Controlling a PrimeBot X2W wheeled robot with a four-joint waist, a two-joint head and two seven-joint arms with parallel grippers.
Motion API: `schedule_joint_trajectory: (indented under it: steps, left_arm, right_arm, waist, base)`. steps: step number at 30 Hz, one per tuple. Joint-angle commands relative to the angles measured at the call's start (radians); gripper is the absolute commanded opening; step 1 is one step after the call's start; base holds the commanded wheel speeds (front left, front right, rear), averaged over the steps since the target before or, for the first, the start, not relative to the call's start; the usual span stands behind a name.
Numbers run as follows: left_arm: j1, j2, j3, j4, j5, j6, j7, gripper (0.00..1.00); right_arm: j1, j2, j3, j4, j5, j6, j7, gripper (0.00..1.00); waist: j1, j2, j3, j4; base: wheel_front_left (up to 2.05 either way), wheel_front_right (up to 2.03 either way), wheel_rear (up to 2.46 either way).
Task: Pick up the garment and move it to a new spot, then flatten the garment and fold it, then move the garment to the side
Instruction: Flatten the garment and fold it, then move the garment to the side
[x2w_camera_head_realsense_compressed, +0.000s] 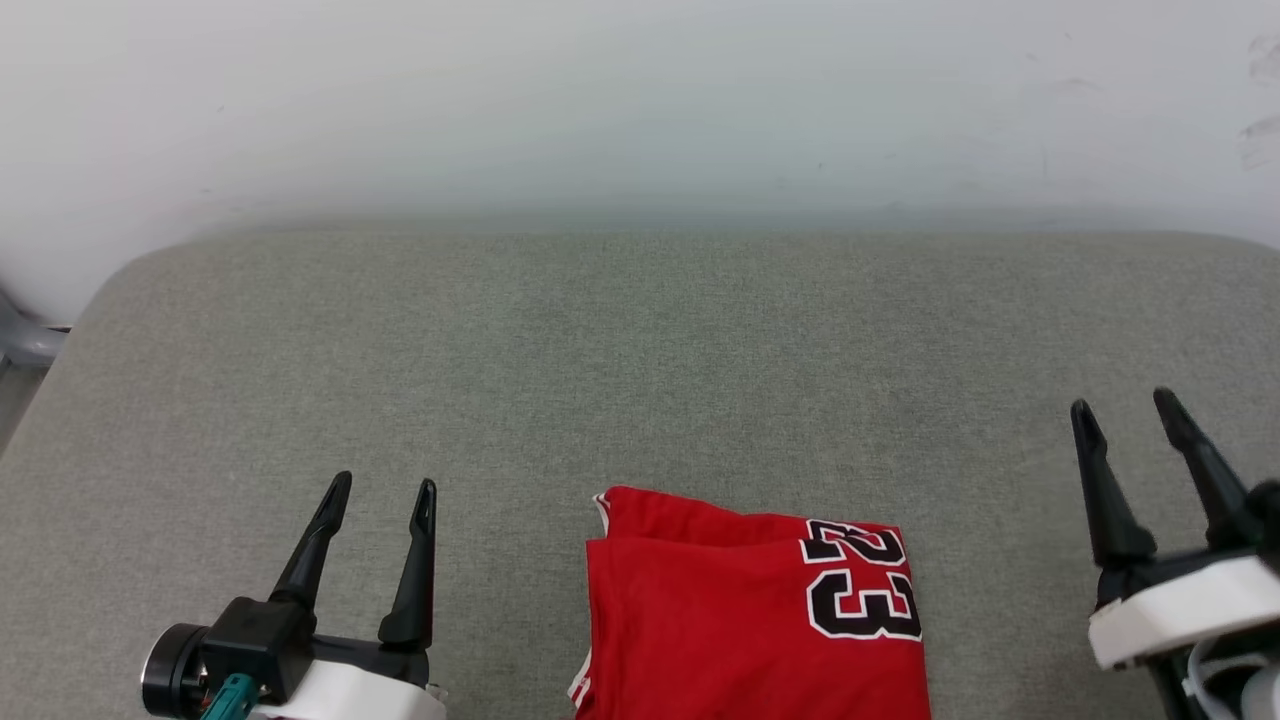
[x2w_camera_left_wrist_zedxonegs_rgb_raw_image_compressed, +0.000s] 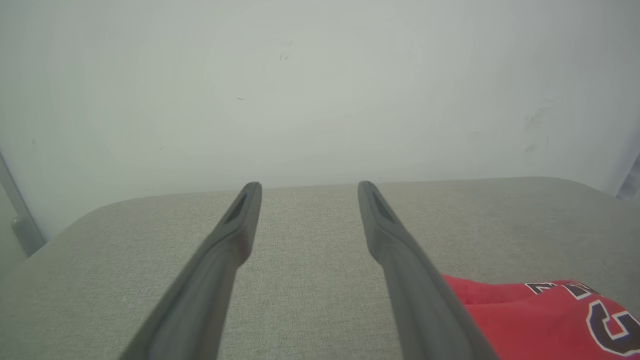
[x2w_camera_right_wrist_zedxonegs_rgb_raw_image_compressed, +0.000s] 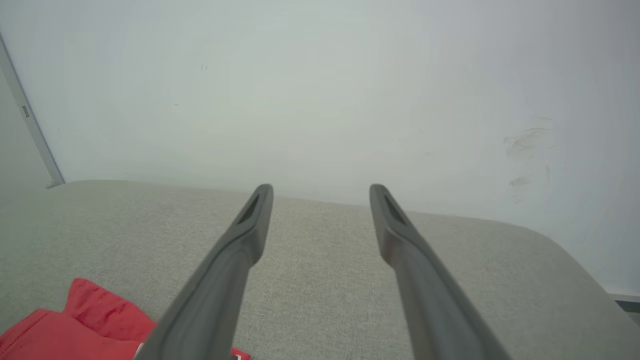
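- The garment (x2w_camera_head_realsense_compressed: 740, 610) lies folded on the surface (x2w_camera_head_realsense_compressed: 640, 340), at 6 o'clock in the head view.
- The left tool (x2w_camera_head_realsense_compressed: 385, 487), at 8 o'clock, is spread and empty.
- The right tool (x2w_camera_head_realsense_compressed: 1125, 402), at 4 o'clock, is spread and empty.

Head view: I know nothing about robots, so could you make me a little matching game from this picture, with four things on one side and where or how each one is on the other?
Things:
1. garment
2. left gripper
3. right gripper
4. padded surface

Place or state:
A. open, at the lower right
B. red, folded over, lying at the bottom middle between the two grippers
C. open, at the lower left
D. grey woven fabric, with the red cloth lying on it

Right pairs: 1-B, 2-C, 3-A, 4-D
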Motion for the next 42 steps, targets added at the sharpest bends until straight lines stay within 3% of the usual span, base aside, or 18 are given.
schedule_joint_trajectory:
  steps: [1,10,21,26,32,36,42]
  left_arm:
    - [0.010,0.000,0.000,-0.001,-0.008,-0.002,-0.002,1.00]
    - [0.030,-0.011,-0.013,0.010,-0.016,-0.002,-0.002,1.00]
    - [0.025,-0.008,-0.017,0.007,-0.008,-0.002,-0.002,1.00]
    - [0.016,-0.001,-0.020,0.012,-0.005,-0.002,-0.002,1.00]
    - [-0.011,0.002,-0.022,0.013,-0.015,-0.002,-0.002,1.00]
    - [-0.037,0.005,-0.029,0.016,-0.009,-0.002,-0.002,1.00]
    - [-0.071,0.008,-0.050,0.023,-0.005,-0.002,-0.002,1.00]
  right_arm:
    - [0.031,0.026,-0.011,-0.005,0.000,-0.001,-0.020,1.00]
    - [0.127,0.125,-0.052,0.022,-0.036,-0.001,-0.085,1.00]
    - [0.131,0.122,-0.025,0.038,-0.005,-0.001,-0.042,1.00]
    - [0.109,0.061,0.045,0.002,0.069,-0.001,0.166,1.00]
    - [0.098,-0.010,0.099,-0.052,0.145,-0.001,0.597,1.00]
    - [0.085,0.017,0.079,-0.088,0.170,-0.001,0.837,1.00]
    - [0.051,0.079,0.049,-0.078,0.134,-0.001,1.035,1.00]
  waist:
    - [0.0000,0.0000,-0.003,0.001]
    - [0.0000,0.0000,-0.021,0.001]
    - [0.0000,0.0000,-0.019,0.004]
    - [0.0000,0.0000,0.004,0.009]
    - [0.0000,0.0000,0.050,0.020]
    - [0.0000,0.0000,0.086,0.039]
    - [0.0000,0.0000,0.128,0.078]
  base:
    - [0.00,0.00,0.00]
    - [0.00,0.00,0.00]
    - [0.00,0.00,0.00]
    - [0.00,0.00,0.00]
    - [0.00,0.00,0.00]
    - [0.00,0.00,0.00]
    - [0.00,0.00,0.00]
